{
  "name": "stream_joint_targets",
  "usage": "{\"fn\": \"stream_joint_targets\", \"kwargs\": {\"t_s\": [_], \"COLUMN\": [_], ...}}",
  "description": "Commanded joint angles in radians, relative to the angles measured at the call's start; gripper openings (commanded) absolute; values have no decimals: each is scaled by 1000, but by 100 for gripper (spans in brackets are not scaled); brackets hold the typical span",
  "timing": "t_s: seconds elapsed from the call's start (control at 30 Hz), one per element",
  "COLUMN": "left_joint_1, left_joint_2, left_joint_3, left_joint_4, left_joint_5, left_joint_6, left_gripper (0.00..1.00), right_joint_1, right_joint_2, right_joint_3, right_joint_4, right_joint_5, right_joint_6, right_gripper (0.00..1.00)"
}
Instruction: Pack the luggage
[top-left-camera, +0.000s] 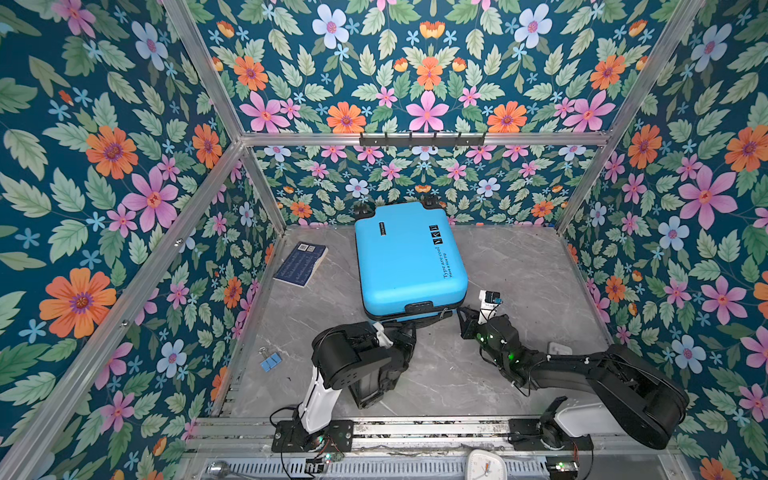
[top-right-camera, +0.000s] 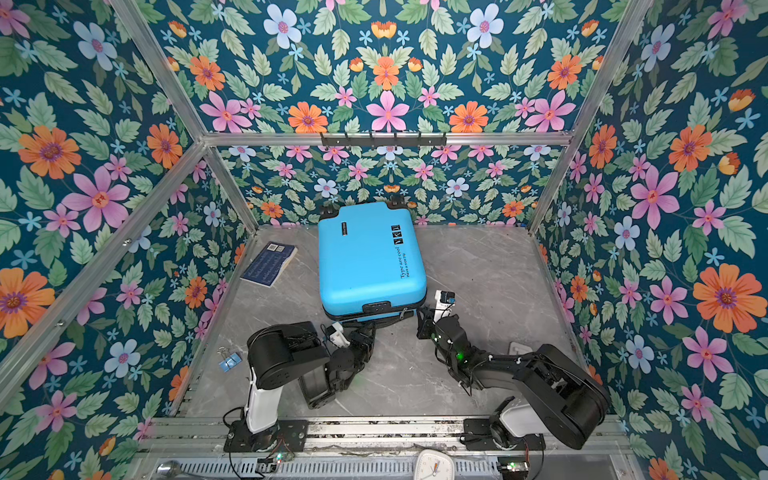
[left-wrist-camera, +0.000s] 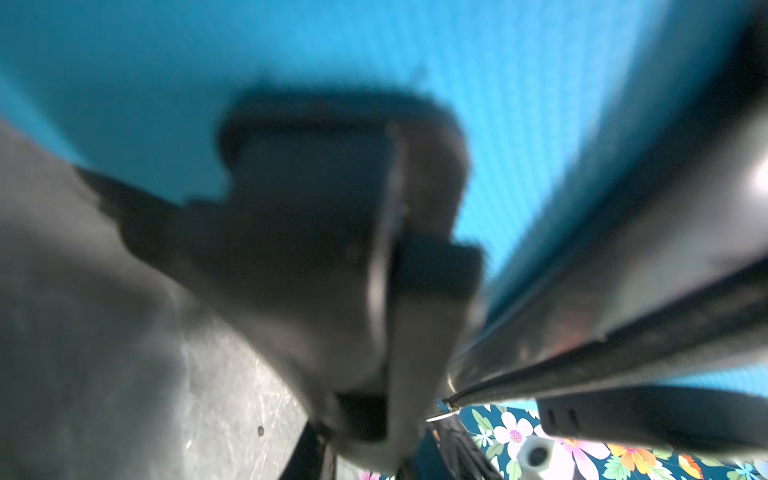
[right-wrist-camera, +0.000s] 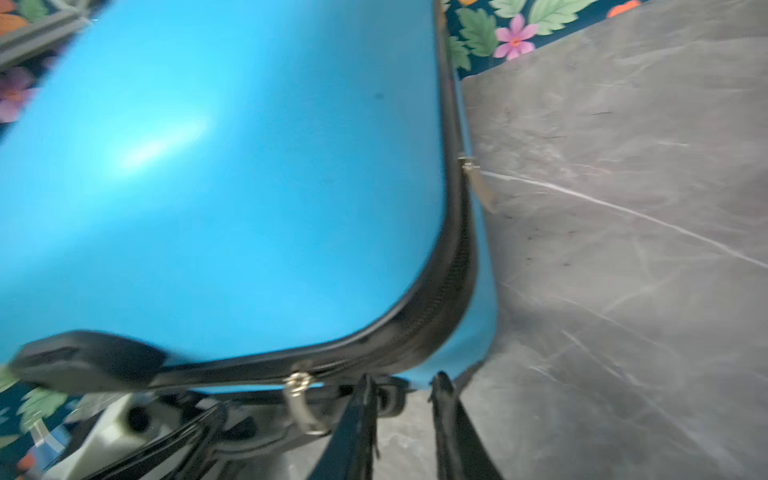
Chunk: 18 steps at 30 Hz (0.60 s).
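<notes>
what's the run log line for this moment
luggage: flat, lid down | left tool: at near edge, grip unclear | right tool: open, at near right corner, empty

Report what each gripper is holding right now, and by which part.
Right gripper: nothing. Its jaws stand apart beside the zipper pull of the luggage. Left gripper: at the luggage's near edge, too blurred to tell any hold.

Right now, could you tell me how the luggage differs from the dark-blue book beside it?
The luggage is bright blue; the book is dark blue. The luggage is far larger and thicker than the thin book. The luggage sits mid-table; the book lies apart, to its left. Both lie flat on the grey table.
</notes>
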Motion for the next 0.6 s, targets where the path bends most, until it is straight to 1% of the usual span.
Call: {"fn": "stream_joint_targets", "kwargs": {"t_s": [0.0, 0.1, 0.17, 0.2, 0.27, 0.3, 0.37, 0.47, 0.57], "left_joint_1": [-3, -4, -3, -5, -6, -6, -6, -6, -7], "left_joint_2": [-1, 1, 4, 6, 10, 10, 13, 16, 17], "left_joint_3": [1, 5, 7, 10, 10, 11, 11, 12, 13], "left_joint_4": [2, 2, 2, 2, 2, 2, 2, 2, 2], "left_joint_5": [5, 8, 8, 9, 14, 15, 18, 18, 21], "left_joint_6": [104, 107, 103, 99, 96, 96, 93, 90, 89], "left_gripper": [0, 0, 0, 0, 0, 0, 0, 0, 0], "right_joint_1": [0, 4, 12, 11, 12, 12, 14, 15, 14], "right_joint_2": [-7, -3, 10, 18, 30, 37, 46, 53, 65], "right_joint_3": [-3, 42, 60, 62, 75, 87, 99, 76, 73], "right_joint_4": [56, -19, -27, -23, -38, -57, -76, -50, -45], "right_joint_5": [-101, -146, -157, -155, -147, -147, -134, -95, -89], "right_joint_6": [3, 25, 39, 54, 77, 81, 91, 99, 83], "right_gripper": [31, 32, 33, 34, 42, 44, 44, 45, 44]}}
